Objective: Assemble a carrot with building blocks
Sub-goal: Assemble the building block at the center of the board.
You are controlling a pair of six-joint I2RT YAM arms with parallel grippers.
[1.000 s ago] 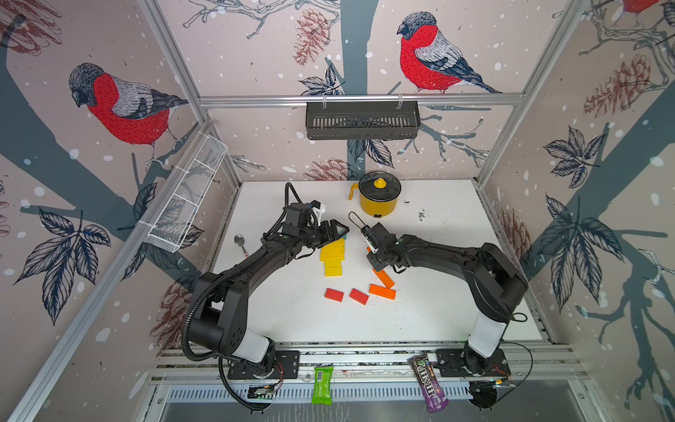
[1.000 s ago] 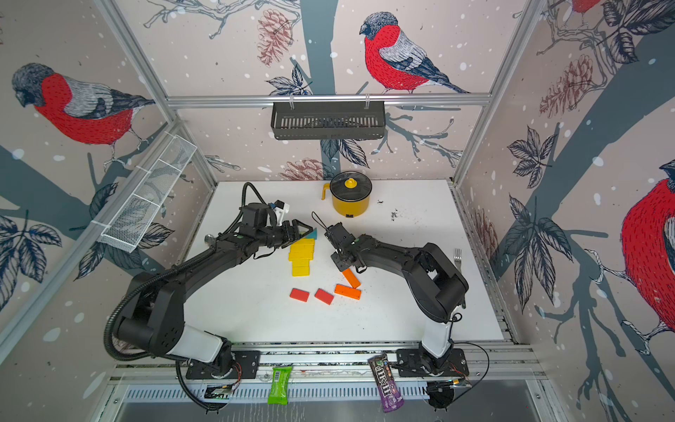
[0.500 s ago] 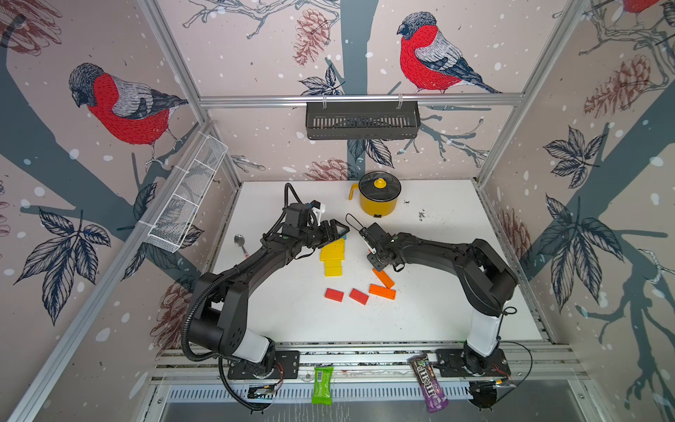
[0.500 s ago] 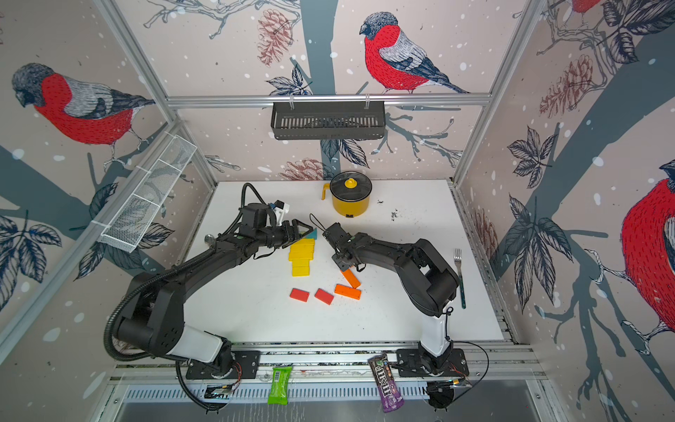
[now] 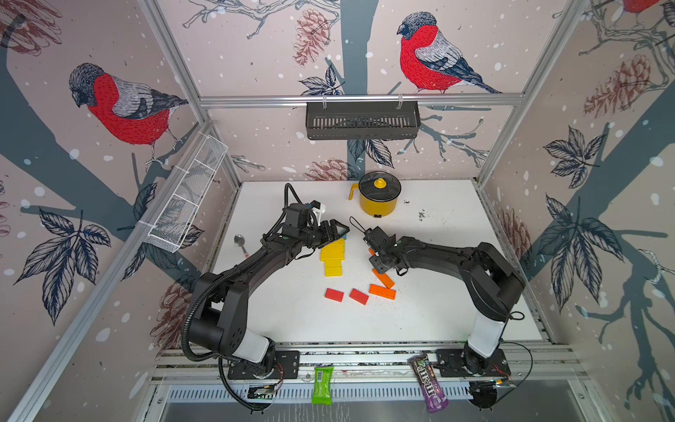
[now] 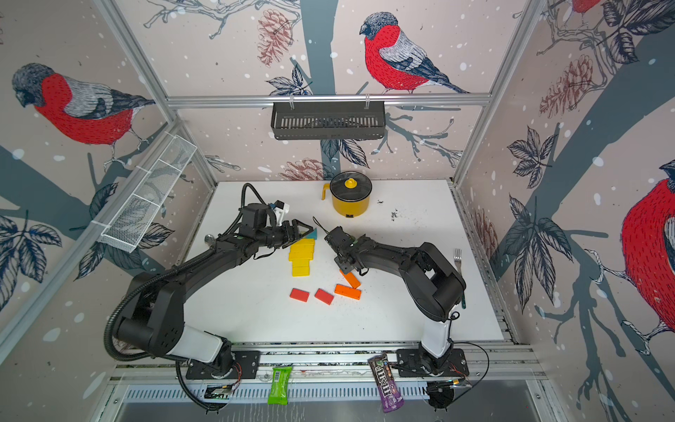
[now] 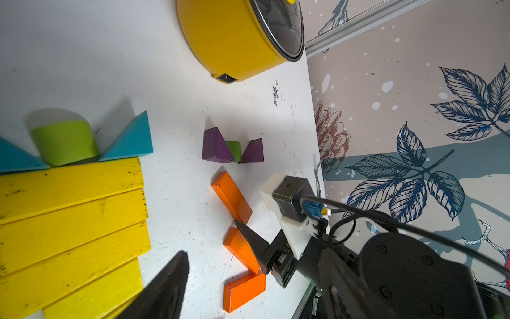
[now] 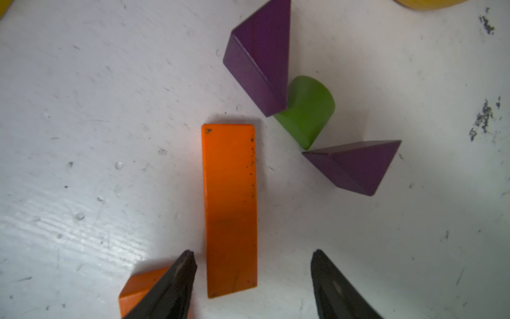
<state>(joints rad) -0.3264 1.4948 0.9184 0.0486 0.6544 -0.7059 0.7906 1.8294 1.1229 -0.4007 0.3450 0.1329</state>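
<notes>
Beside the purple triangles (image 8: 356,165), our right gripper (image 8: 251,255) has opened, the orange block (image 8: 230,193) lying loose between its jaws; our left gripper (image 5: 338,231) stays open, holding nothing we see.

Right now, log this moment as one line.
left end effector: open, by yellow flat wooden blocks | right end effector: open, straddling flat orange wooden block, not gripping | assembly: unfinished

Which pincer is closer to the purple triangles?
The right pincer. It hangs open just short of the purple triangles, over a long orange block. The left pincer is farther off, open, by the yellow blocks.
</notes>
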